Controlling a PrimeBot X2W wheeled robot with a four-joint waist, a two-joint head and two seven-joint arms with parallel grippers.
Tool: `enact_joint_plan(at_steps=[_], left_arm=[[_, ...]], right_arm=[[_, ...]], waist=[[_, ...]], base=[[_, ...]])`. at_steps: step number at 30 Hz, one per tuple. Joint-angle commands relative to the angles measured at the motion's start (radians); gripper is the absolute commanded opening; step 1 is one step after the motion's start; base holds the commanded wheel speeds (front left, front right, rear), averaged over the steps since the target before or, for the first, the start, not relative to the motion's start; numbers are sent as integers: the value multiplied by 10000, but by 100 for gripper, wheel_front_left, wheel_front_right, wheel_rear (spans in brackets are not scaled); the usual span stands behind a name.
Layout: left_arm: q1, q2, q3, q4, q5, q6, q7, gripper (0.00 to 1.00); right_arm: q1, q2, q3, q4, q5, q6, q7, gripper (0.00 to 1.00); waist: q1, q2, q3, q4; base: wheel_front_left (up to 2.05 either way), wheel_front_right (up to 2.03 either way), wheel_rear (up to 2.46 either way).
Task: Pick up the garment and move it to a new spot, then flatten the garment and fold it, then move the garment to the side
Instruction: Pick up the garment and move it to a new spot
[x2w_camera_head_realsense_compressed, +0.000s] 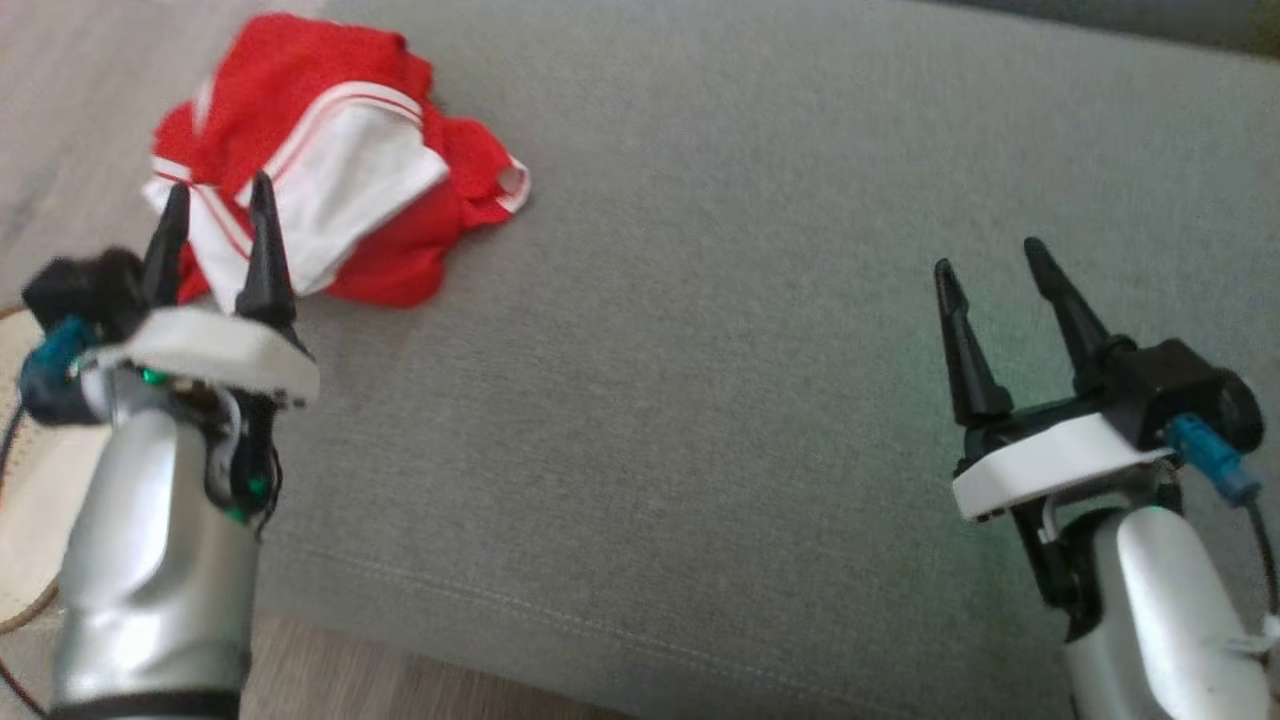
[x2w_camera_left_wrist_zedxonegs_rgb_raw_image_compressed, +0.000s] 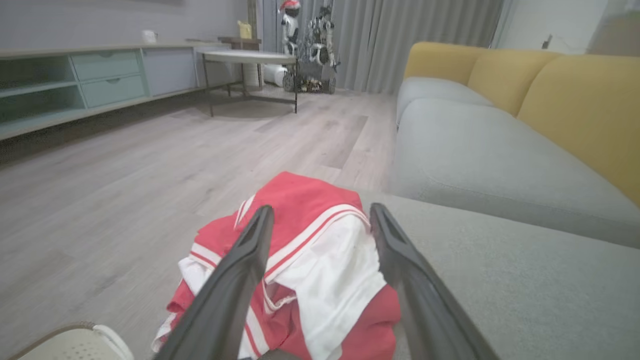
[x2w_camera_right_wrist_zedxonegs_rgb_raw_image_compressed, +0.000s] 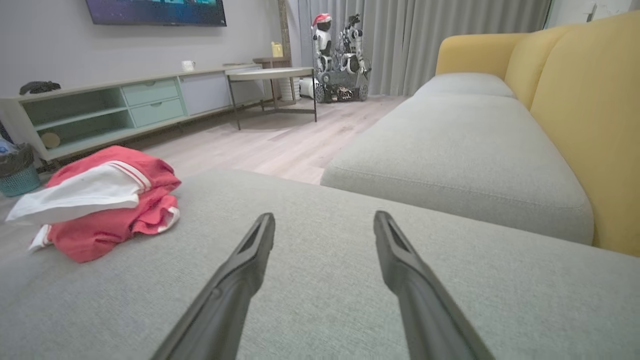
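While the red-and-white garment (x2w_camera_head_realsense_compressed: 350, 170) is seen bunched at the far left corner of the grey sofa cushion (x2w_camera_head_realsense_compressed: 700, 300), the left claw (x2w_camera_head_realsense_compressed: 221, 186) is held spread at its near edge, aimed straight at it; the right claw (x2w_camera_head_realsense_compressed: 986, 254), likewise spread, is seen well apart, rightward.

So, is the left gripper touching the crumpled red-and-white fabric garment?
Cannot tell. In head and left wrist views the left gripper overlaps the garment, showing neither contact nor gap.
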Motion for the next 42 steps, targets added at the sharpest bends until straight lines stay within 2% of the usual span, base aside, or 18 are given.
enact_joint_plan(at_steps=[1, 5, 11, 16, 18, 19, 21, 25, 32, 42], left_arm=[[-565, 418, 327, -78, -14, -49, 13, 100], [-1799, 592, 249, 1720, -182, -363, 168, 100], [-3312, 835, 104, 4347, -264, -557, 565, 100], [-4134, 863, 30, 5847, -398, -647, 998, 100], [-4397, 926, 37, 6076, -413, -642, 746, 23], [-4501, 963, 25, 6163, -402, -645, 594, 0], [-4796, 1080, 75, 6207, -437, -657, 93, 0], [-5116, 1327, 159, 5921, -413, -609, -227, 0], [-4835, 1688, 391, 4422, -248, -419, -310, 0], [-2009, 1812, 644, 1005, -96, -143, -269, 0]], right_arm=[[-338, -82, 237, -394, -72, -7, 59, 100], [-520, -202, 222, -602, -82, -7, 248, 100], [-724, -341, 250, -832, -60, -7, 396, 100], [-812, -380, 308, -878, 8, -7, 498, 100], [-846, -389, 315, -888, 17, -7, 515, 100], [-855, -386, 314, -881, 25, -7, 516, 100], [-829, -373, 254, -827, 59, -7, 513, 100], [-808, -341, 169, -755, 66, -7, 393, 100], [-623, -171, -23, -543, 142, -7, 67, 100], [322, 78, -625, -286, 473, -7, -262, 100]], waist=[[-2, 0, 567, -363], [-2, 0, 1108, -584], [-2, 0, 1590, -773], [-2, 0, 1757, -807], [-2, 0, 1796, -796], [-2, 0, 1789, -790], [-2, 0, 1693, -722], [-2, 0, 1381, -659], [-2, 0, 515, -756], [-2, 0, -1136, -1176]], base=[[0, 0, 0], [0, 0, 0], [0, 0, 0], [0, 0, 0], [0, 0, 0], [0, 0, 0], [0, 0, 0], [0, 0, 0], [0, 0, 0], [0, 0, 0]])
